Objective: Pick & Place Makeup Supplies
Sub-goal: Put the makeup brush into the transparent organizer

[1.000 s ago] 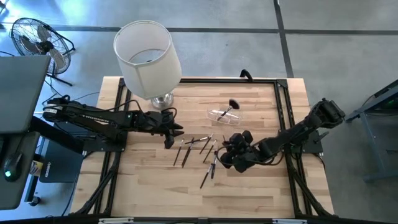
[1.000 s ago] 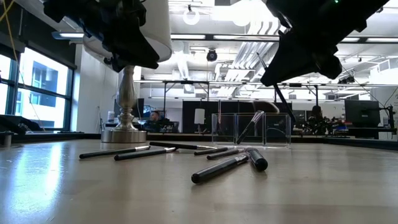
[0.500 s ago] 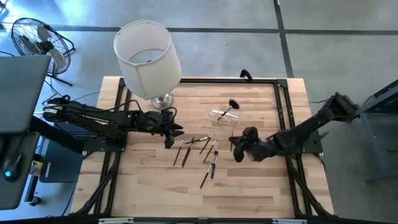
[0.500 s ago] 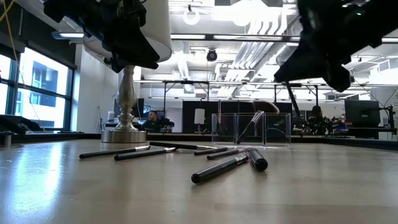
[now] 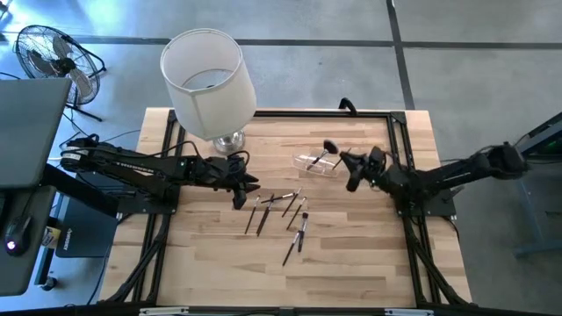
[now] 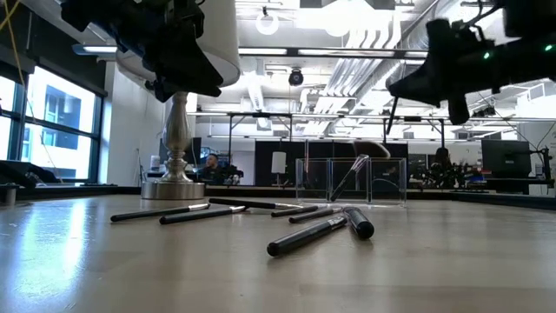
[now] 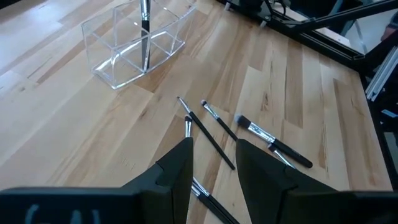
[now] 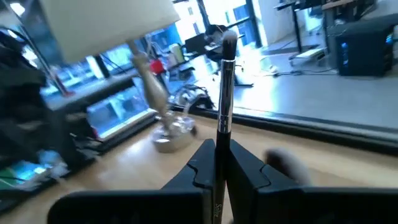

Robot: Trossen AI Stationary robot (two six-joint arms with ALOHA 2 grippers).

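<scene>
table [image 5: 351,263] wooden | lamp [image 5: 207,81] far left | right gripper [image 5: 350,170] beside clear organizer [image 5: 316,163], pinching a brush [image 8: 223,127] upright | left gripper [image 5: 239,188] spread, left of loose brushes [image 5: 285,215] mid-table | one brush in organizer

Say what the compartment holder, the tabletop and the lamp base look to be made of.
Compartment holder: clear, glossy plastic by the look, since the wood shows through its walls; glass is possible.
Tabletop: light wood planks with a smooth finish; grain lines and plank seams show.
Lamp base: probably polished metal, silvery with bright highlights.
</scene>
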